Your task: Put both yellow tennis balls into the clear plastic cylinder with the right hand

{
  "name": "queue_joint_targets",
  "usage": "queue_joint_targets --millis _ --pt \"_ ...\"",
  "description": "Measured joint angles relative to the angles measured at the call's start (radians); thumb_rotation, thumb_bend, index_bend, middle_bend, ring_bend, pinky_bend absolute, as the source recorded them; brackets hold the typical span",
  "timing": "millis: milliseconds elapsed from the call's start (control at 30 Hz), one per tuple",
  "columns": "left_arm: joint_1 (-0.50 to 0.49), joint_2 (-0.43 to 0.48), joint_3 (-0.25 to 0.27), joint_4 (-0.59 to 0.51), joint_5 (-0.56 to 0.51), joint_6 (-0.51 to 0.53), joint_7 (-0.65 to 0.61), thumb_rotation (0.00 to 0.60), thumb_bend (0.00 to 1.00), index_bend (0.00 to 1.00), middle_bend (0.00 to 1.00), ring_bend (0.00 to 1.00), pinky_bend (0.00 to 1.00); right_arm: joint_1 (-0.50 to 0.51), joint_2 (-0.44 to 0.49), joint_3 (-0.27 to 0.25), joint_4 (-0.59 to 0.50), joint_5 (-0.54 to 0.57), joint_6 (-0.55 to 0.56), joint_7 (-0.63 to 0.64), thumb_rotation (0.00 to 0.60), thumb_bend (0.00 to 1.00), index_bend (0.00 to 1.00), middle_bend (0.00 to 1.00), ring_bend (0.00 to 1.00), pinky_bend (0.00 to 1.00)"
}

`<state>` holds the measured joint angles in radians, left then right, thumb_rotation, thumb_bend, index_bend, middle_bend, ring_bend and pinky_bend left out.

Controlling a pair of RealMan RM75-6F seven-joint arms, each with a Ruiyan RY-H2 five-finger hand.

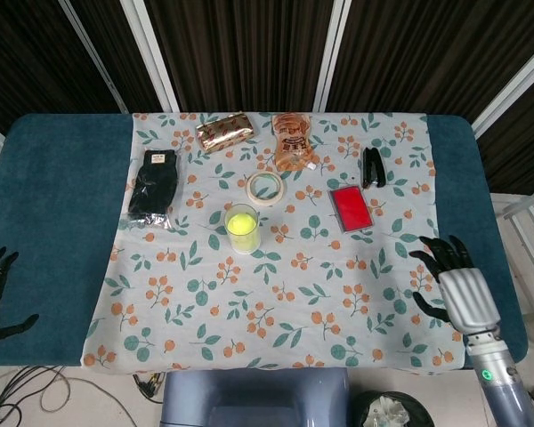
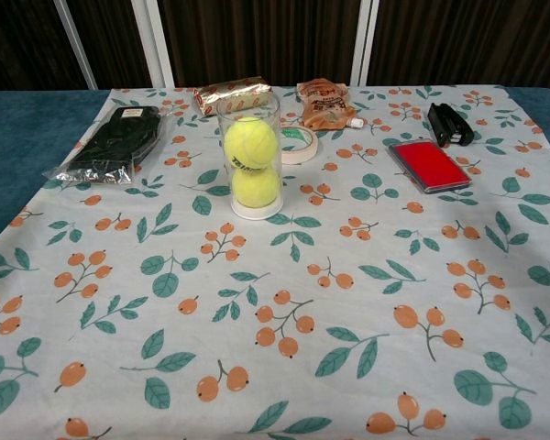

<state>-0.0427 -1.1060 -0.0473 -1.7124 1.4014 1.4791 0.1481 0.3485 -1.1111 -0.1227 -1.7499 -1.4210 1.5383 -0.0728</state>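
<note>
Both tennis balls (image 2: 250,163) sit stacked inside the clear cylinder (image 2: 248,156), mid-counter. The right robot hand (image 1: 452,283) hangs empty, fingers spread, well clear. Best now: keep away, don't topple it.

Dark slatted wall (image 1: 249,44), perhaps curtains, behind the teal table (image 1: 53,205).

Light was even and fairly bright, seemingly from overhead, leaving only faint, soft shadows on the floral-printed tablecloth (image 2: 284,302). The clear plastic cylinder (image 2: 248,156) showed mild glare. Both views looked sharp; the dark slatted backdrop (image 1: 249,53) stayed dim.
</note>
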Motion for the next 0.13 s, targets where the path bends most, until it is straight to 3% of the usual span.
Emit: queue_joint_targets --millis 133 --pt "-0.002 -0.006 0.002 0.003 0.006 -0.001 0.002 0.6 0.01 0.09 0.01 0.0 0.0 -0.055 0.0 -0.015 0.057 -0.017 0.035 -0.001 0.6 0.36 0.25 0.13 0.12 0.0"
